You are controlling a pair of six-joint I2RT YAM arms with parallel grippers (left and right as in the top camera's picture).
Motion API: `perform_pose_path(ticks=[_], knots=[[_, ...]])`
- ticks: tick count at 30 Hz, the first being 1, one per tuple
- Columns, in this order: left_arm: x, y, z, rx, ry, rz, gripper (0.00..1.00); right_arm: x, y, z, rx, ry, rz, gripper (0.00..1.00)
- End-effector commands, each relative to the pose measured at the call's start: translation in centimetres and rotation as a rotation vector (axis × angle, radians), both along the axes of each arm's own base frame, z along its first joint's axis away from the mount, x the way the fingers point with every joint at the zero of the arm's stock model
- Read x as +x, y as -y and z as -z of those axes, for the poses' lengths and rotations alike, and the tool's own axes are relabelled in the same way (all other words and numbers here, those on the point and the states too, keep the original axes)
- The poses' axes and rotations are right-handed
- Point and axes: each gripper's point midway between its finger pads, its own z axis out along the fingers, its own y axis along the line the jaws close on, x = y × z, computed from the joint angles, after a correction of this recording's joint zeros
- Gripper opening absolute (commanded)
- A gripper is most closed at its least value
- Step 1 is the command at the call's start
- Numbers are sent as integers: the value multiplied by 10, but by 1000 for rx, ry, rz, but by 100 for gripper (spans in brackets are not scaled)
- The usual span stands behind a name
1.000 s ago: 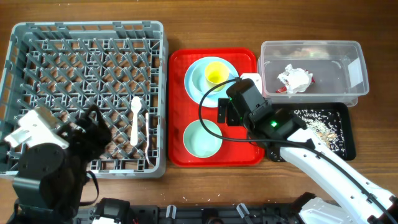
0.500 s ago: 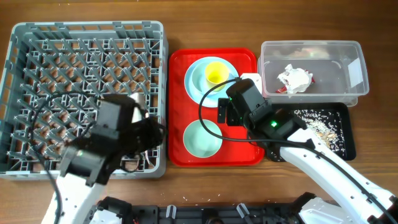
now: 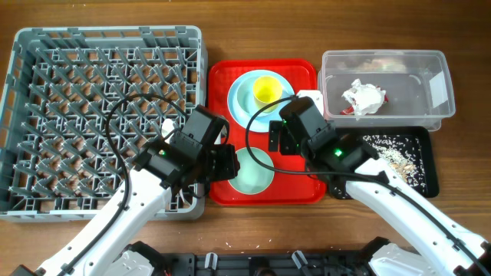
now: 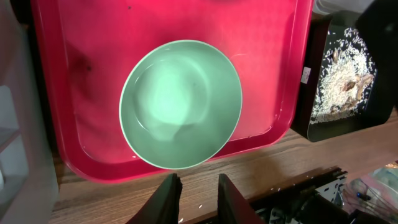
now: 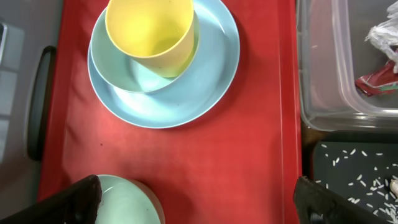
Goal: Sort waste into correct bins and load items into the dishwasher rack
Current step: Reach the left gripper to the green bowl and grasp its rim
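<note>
The pale blue-green bowl (image 3: pixel 257 172) (image 4: pixel 180 102) sits empty on the front half of the red tray (image 3: pixel 299 73). My left gripper (image 3: pixel 222 162) (image 4: pixel 199 193) hovers at the bowl's near-left rim, open by only a narrow gap and holding nothing. Behind it the yellow cup (image 3: pixel 267 90) (image 5: pixel 149 31) stands in a small bowl on the light blue plate (image 3: pixel 244 100) (image 5: pixel 168 81). Between plate and bowl my right gripper (image 3: pixel 280 139) (image 5: pixel 205 211) hangs wide open and empty. In the grey dishwasher rack (image 3: pixel 107 32), a white tip of the spoon (image 3: pixel 167 124) shows beside my left arm.
The clear tub (image 3: pixel 383 57) at the right holds the crumpled wrapper (image 3: pixel 363 97) (image 5: pixel 382 43). In front of it the black tray (image 3: pixel 426 157) holds rice scraps (image 3: pixel 391 153) (image 4: pixel 342 74). Both arms crowd the red tray's front half.
My left arm has swung right from the rack's front-left corner to the red tray's left edge by the bowl, and its jaws have narrowed. The right arm has not moved.
</note>
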Motion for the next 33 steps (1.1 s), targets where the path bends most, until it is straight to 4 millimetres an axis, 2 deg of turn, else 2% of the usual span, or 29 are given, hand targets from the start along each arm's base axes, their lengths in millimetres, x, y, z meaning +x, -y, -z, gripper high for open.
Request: perform_pose_path(ticks=[1, 4, 6, 8, 10, 12, 16, 20, 23, 24, 26, 30, 33], knots=[[0, 1, 0, 7, 7, 10, 22, 9, 21, -46, 59, 127, 64, 100], [1, 0, 0, 13, 15, 6, 22, 9, 63, -96, 138, 269, 174, 100], [4, 0, 0, 18, 27, 1, 22, 0, 82, -128, 189, 367, 216, 100], [9, 1, -1, 16, 47, -4, 22, -18, 93, -161, 248, 469, 226, 100], [17, 6, -5, -6, 85, -6, 22, -47, 106, -199, 327, 602, 225, 100], [20, 12, -9, -21, 113, 3, 22, -71, 117, -223, 385, 697, 224, 100], [15, 28, -3, 47, 178, 61, 22, -103, 131, -248, 452, 811, 222, 100], [5, 54, 20, 144, 227, 152, 24, -105, 133, -247, 452, 812, 221, 100], [4, 72, 38, 190, 257, 194, 27, -106, 133, -236, 427, 769, 223, 100], [6, 75, 44, 208, 271, 196, 34, -107, 133, -228, 410, 740, 223, 100], [10, 83, 50, 212, 292, 199, 41, -111, 135, -208, 368, 668, 225, 100], [10, 89, 66, 230, 276, 212, 37, -127, 142, -160, 258, 484, 228, 100], [5, 92, 88, 268, 244, 239, 33, -142, 149, -130, 185, 361, 228, 99]])
